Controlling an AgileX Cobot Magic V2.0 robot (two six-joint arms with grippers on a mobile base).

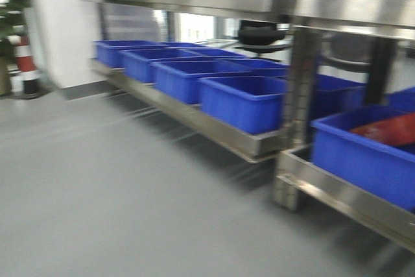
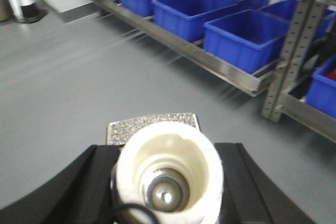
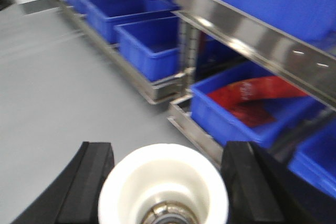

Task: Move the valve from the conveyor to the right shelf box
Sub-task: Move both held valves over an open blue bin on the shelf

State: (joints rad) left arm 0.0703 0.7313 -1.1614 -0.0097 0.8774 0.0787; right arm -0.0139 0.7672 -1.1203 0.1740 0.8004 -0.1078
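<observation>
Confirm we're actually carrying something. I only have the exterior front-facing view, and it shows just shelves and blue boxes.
Observer: Yes. The left wrist view shows a valve clamped in the left gripper, with its white base facing the camera.
Operator: And the right arm?
Observer: Same there. A second valve sits clamped in the right gripper, with shiny metal visible inside its white base.
Operator: What's the red thing in the right-hand box?
Observer: The right wrist view sees into that blue box. The red item lies crumpled across much of the bottom. It's too blurred to identify.
</observation>
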